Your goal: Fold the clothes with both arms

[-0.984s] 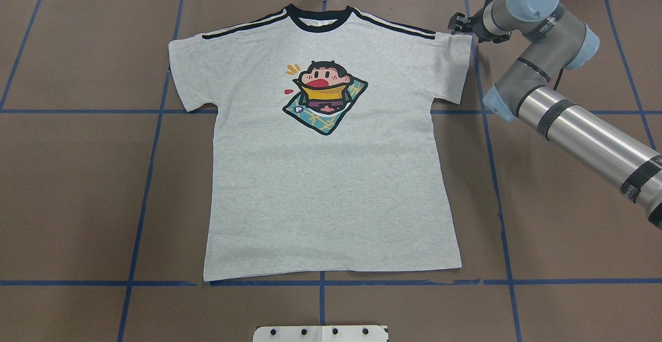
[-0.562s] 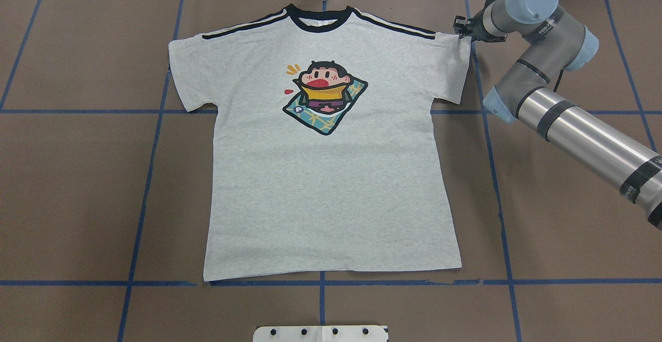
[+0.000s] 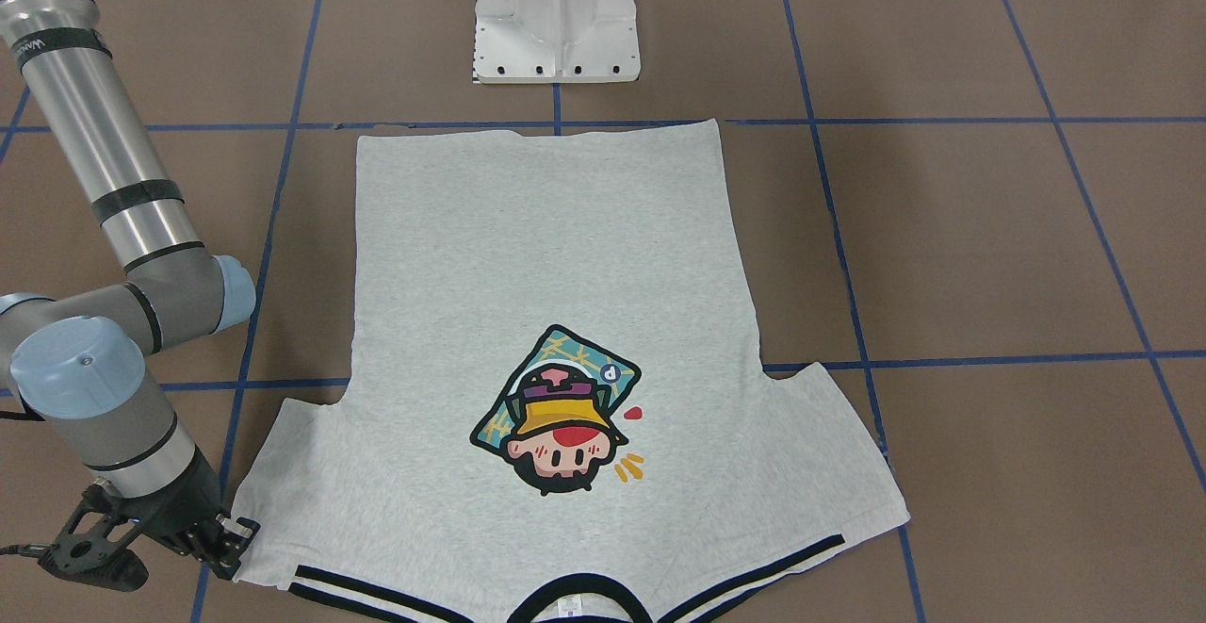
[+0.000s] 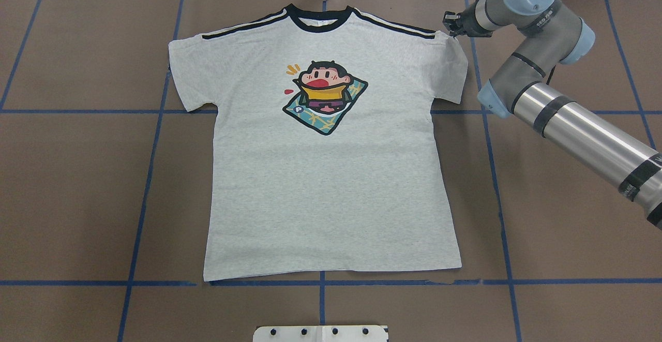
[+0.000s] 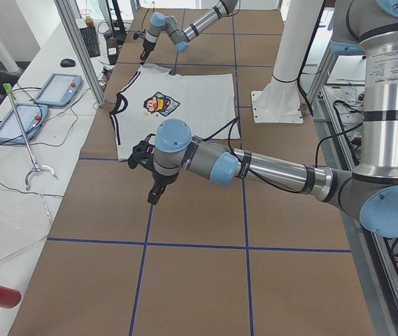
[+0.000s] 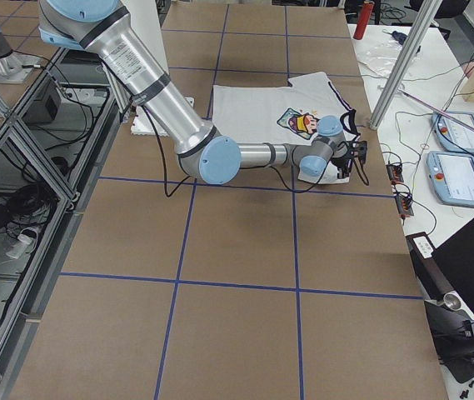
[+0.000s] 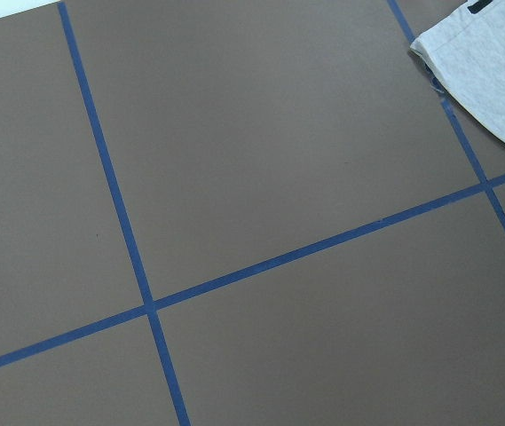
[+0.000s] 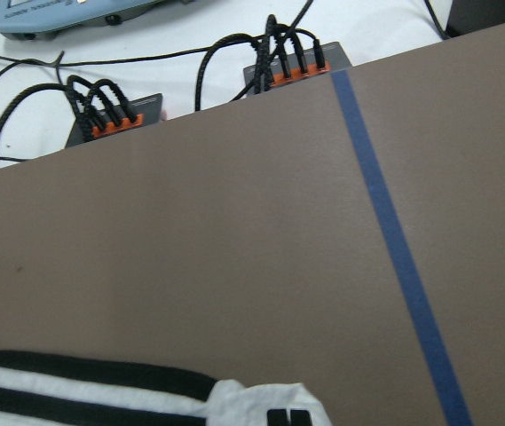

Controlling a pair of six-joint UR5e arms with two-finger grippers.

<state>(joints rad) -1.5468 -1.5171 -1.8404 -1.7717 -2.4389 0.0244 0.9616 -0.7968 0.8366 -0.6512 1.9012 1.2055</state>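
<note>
Brown worktop, blue tape grid, T-shirt lying flat; right gripper pinches its sleeve corner; left gripper hovers, can't tell its opening.

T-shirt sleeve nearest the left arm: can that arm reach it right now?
Probably yes. The left gripper hangs over bare table a little short of the T-shirt, and nothing lies between them. The sleeve lies flat and uncovered, and its corner shows in the left wrist view.

Overhead and front cameras look down from opposite counter edges, sharing the shirt; end cameras look lengthwise; wrist cameras close.
</note>
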